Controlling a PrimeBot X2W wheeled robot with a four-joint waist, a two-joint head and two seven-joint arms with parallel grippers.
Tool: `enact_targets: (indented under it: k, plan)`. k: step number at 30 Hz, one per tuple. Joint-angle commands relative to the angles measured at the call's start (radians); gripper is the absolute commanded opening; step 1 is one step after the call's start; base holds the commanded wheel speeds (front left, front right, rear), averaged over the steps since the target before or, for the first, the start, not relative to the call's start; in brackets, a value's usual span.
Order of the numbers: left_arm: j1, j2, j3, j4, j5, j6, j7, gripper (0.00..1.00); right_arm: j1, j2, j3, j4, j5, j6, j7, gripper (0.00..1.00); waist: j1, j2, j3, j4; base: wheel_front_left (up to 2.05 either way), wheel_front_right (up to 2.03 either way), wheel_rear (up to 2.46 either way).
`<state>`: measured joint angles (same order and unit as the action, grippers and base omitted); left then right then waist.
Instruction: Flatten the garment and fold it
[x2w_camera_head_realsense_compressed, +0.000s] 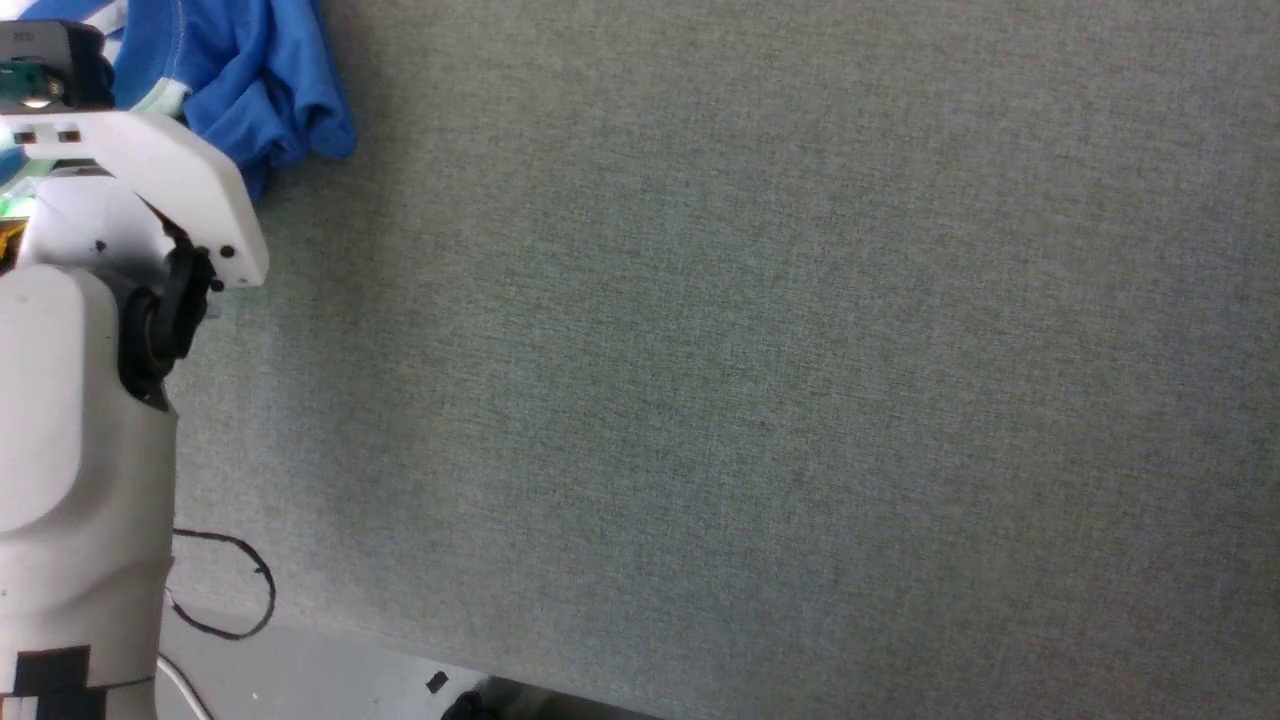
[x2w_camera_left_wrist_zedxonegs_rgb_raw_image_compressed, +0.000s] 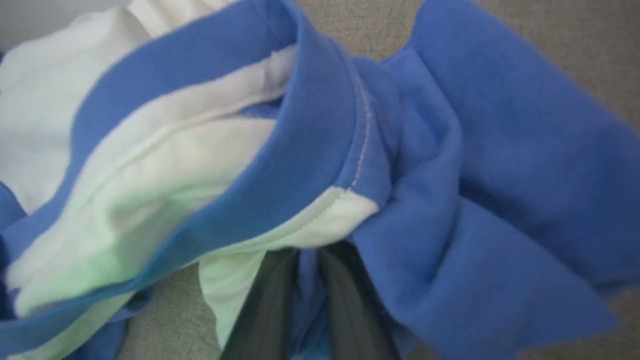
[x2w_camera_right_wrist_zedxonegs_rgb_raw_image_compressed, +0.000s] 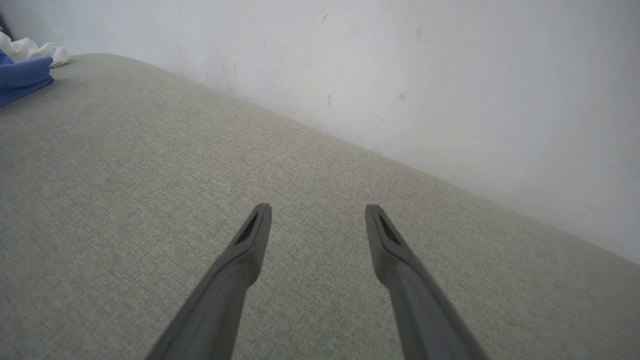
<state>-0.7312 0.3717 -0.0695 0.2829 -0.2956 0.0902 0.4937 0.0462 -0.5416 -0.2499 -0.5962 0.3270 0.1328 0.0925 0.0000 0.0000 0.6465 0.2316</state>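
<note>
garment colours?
The garment is royal blue with white panels and white stitching on a blue hem; clearest in left wrist view.

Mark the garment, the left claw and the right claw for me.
garment (x2w_camera_head_realsense_compressed: 262, 85), head view, blue folds at the top left.
left claw (x2w_camera_left_wrist_zedxonegs_rgb_raw_image_compressed: 307, 265), left wrist view, between its fingertips, on pinched blue cloth.
right claw (x2w_camera_right_wrist_zedxonegs_rgb_raw_image_compressed: 318, 215), right wrist view, gap between its spread fingertips.

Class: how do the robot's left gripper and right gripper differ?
The left gripper's fingers pinch together on the garment; the right gripper's stand wide apart, holding nothing. The left gripper is among cloth folds; the right gripper over bare grey surface. Both have dark fingers.
</note>
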Motion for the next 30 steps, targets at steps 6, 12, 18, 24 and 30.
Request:
enact_targets:
  k: [6,12,18,24,30]
  plan:
    - [-0.03,0.062,0.024,-0.021,0.003,-0.003,0.013,0.0,-0.028,0.033,0.055,0.042,0.006,-0.002,-0.027,1.0,0.0,0.0,-0.073,0.004,0.0,0.0,0.0]
    - [-0.04,0.145,0.037,-0.082,0.011,-0.025,0.061,0.0,-0.059,0.091,0.118,0.102,-0.01,-0.002,-0.047,1.0,0.0,0.0,-0.173,-0.01,0.0,0.0,0.0]
    - [-0.096,0.204,0.042,-0.159,0.001,-0.055,0.131,0.0,-0.075,0.167,0.166,0.169,-0.032,-0.002,-0.067,1.0,0.0,0.0,-0.275,-0.021,0.0,0.0,0.0]
    - [-0.208,0.22,0.032,-0.198,-0.025,-0.08,0.197,0.0,-0.086,0.249,0.21,0.238,-0.052,-0.002,-0.094,1.0,0.0,0.0,-0.374,-0.034,0.0,0.0,0.0]
    - [-0.354,0.187,-0.006,-0.191,-0.048,-0.101,0.231,0.0,-0.068,0.333,0.218,0.303,-0.08,-0.002,-0.119,1.0,0.0,0.0,-0.468,-0.045,0.0,0.0,0.0]
